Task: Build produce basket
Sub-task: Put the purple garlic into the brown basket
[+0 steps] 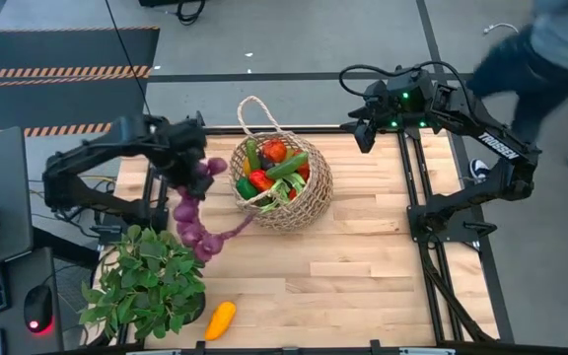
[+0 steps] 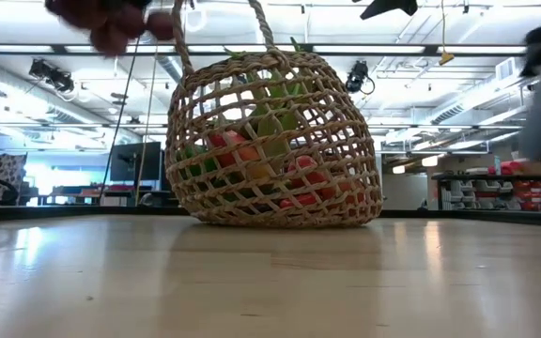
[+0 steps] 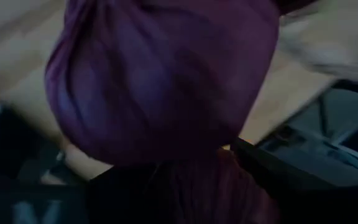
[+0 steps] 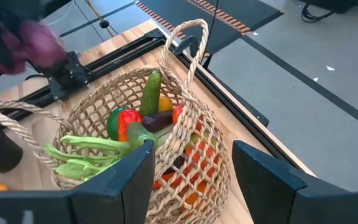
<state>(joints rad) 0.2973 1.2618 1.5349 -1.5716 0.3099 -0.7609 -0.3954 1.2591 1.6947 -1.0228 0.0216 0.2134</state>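
On the wooden surface (image 1: 363, 266), the left pincer (image 1: 187, 158) is held raised beside the basket (image 1: 299, 209), closed around a purple string (image 1: 197, 222) of round bulbs that hangs down and stays clear of the planks beside the basket. The left arm is bent in a low arc from the surface's edge. The right arm is folded back at the far right corner, its pincer (image 4: 191, 165) parted and empty, its fingers (image 4: 260, 174) framing the basket from above.

From the left wrist, a creased, dull purple bulb is seen filling much of the view, with another below it. From table height, the open-weave straw wall and red and green produce (image 2: 270, 150) behind it are shown. From the right wrist, a leek (image 4: 86, 155), a cucumber (image 4: 151, 92) and a red-and-green pepper (image 4: 122, 123) are picked out inside the basket.

A yellow squash (image 1: 220, 319) is left lying near the front edge, beside a leafy potted plant (image 1: 146, 281). A person (image 1: 550, 49) is glimpsed beyond the far right corner.
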